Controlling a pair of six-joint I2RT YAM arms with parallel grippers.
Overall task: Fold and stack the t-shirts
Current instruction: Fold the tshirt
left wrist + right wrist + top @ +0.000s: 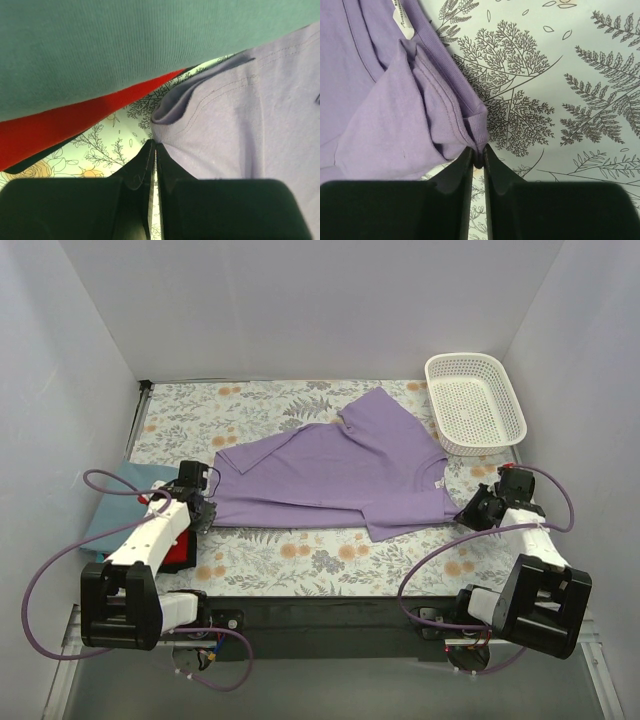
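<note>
A lilac t-shirt (340,475) lies spread on the floral table cover (330,555), with one part folded over toward the far side. My left gripper (207,512) sits at its near-left corner. In the left wrist view that gripper (154,145) is shut, its tips pinching the edge of the lilac t-shirt (240,115). My right gripper (468,512) is at the near-right corner. There the right gripper (478,152) holds a bunched hem of the lilac t-shirt (375,100) between nearly closed tips. A folded blue-grey t-shirt (115,505) lies on a red one (180,552) at the left.
A white mesh basket (475,400) stands at the far right corner. In the left wrist view the blue-grey shirt (125,45), the red shirt (60,125) and a black layer (30,162) lie close to my left gripper. White walls enclose the table on three sides.
</note>
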